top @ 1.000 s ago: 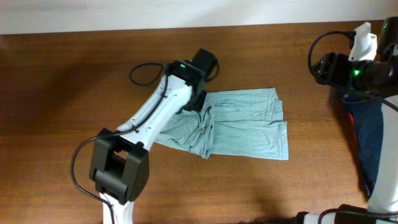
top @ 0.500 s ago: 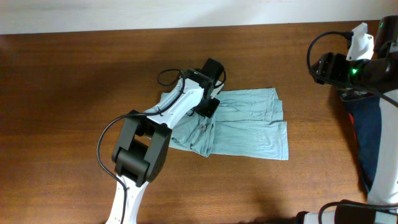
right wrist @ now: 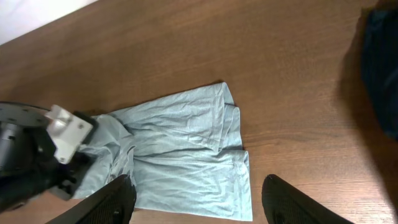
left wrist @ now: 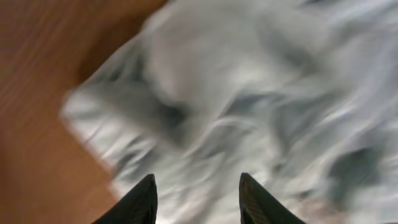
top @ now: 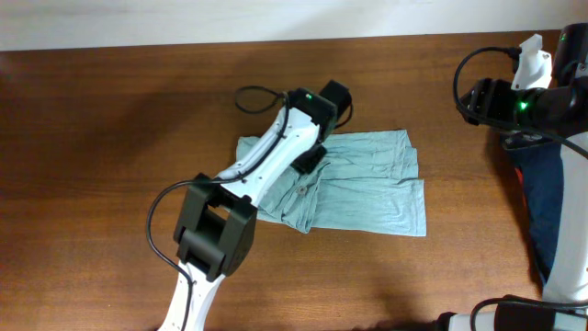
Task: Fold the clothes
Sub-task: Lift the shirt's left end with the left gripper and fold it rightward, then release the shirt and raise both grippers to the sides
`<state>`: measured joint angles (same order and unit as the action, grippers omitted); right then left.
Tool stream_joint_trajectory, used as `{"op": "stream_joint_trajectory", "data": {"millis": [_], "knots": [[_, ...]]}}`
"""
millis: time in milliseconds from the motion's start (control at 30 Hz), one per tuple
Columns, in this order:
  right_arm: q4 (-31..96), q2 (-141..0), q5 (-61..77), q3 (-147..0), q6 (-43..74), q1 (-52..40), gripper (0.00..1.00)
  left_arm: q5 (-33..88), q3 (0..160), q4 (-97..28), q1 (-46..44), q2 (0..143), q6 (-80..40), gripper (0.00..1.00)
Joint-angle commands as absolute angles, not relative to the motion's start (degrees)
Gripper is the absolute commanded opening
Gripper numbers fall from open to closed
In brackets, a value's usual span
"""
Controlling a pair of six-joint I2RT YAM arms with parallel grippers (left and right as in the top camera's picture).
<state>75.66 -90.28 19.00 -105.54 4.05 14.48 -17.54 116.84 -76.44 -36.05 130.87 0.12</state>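
Pale grey-blue thin T-shirt [top: 367, 188]: light, floppy; pinch hem corners imo. Left gripper [left wrist: 196, 180] & right gripper [right wrist: 198, 180] both spread, nothing pinched.

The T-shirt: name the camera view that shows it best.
Right wrist: the T-shirt appears large and sharp, its folded edges plain. Overhead shows it smaller, with the left arm crossing it. Left wrist gives only a blurred close-up.
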Motion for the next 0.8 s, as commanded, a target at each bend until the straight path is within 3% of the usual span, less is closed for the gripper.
{"op": "stream_joint_trajectory", "data": {"millis": [0, 367, 500, 667, 767], "knots": [[75.9, -90.4, 19.5, -106.0, 3.9, 14.3, 0.7, -26.7, 118.9, -81.2, -32.8, 130.1, -3.8, 0.43], [77.1, -90.4, 19.4, -106.0, 3.4, 8.2, 0.71, -27.7, 122.3, -95.0, -19.9, 114.9, -11.3, 0.43], [77.8, -90.4, 19.3, -106.0, 3.4, 4.9, 0.71, -17.3, 122.3, -92.8, -12.5, 106.9, -8.8, 0.43], [77.9, -90.5, 19.3, -106.0, 3.4, -0.1, 0.72, 8.0, 118.3, -88.5, -6.0, 102.7, 6.6, 0.44], [78.3, -91.2, 19.3, -105.9, 3.9, -3.2, 0.72, 11.6, 111.6, -86.5, -5.3, 102.6, 9.9, 0.44]]}}
